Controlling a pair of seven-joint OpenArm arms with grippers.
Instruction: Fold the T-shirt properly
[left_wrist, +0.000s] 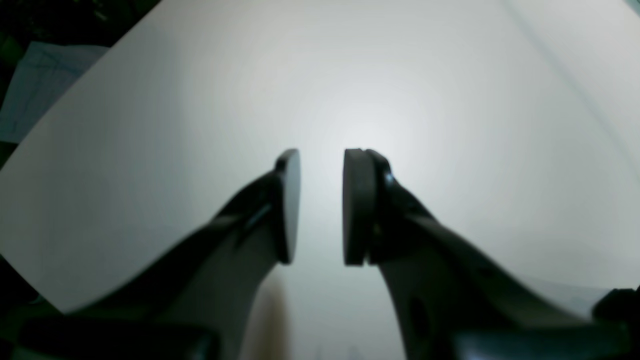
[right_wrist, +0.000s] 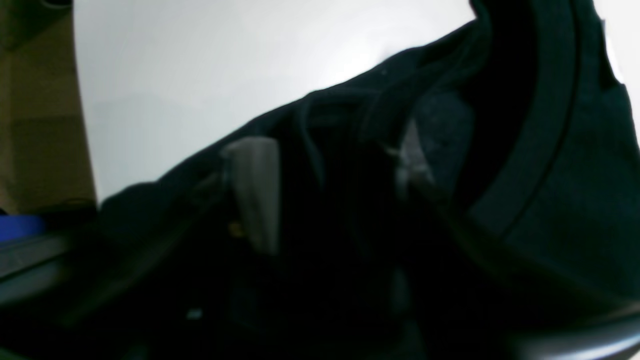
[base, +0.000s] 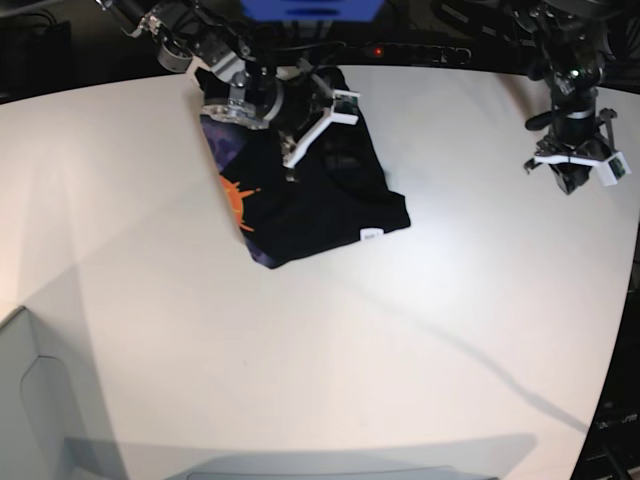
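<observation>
Much of the right wrist view is lost to darkness: the large black cloth T-shirt (right_wrist: 550, 165) fills the frame, and only one pale grey finger (right_wrist: 255, 192) of the right gripper (base: 300, 135) can be picked out among the folds. Whether cloth is pinched between its jaws cannot be told; the second finger is barely distinguishable. In the base view this gripper sits well above the garment's far part, its tips hard to tell from the fabric.

The surface is a plain white table (base: 330, 350), matte, with soft shadows across it. Dark equipment lines the far edge, and a pale grey panel is cut off at the near left corner.

The base view alone shows the whole garment: a roughly folded bundle on the far part of the table, an orange-and-purple print (base: 238, 200) along one edge and a small white label (base: 371, 236) at the near edge. The left wrist view alone shows the left gripper (left_wrist: 321, 207) plainly: dark pads parted by a narrow gap, nothing between them, over bare table, well apart from the T-shirt.
</observation>
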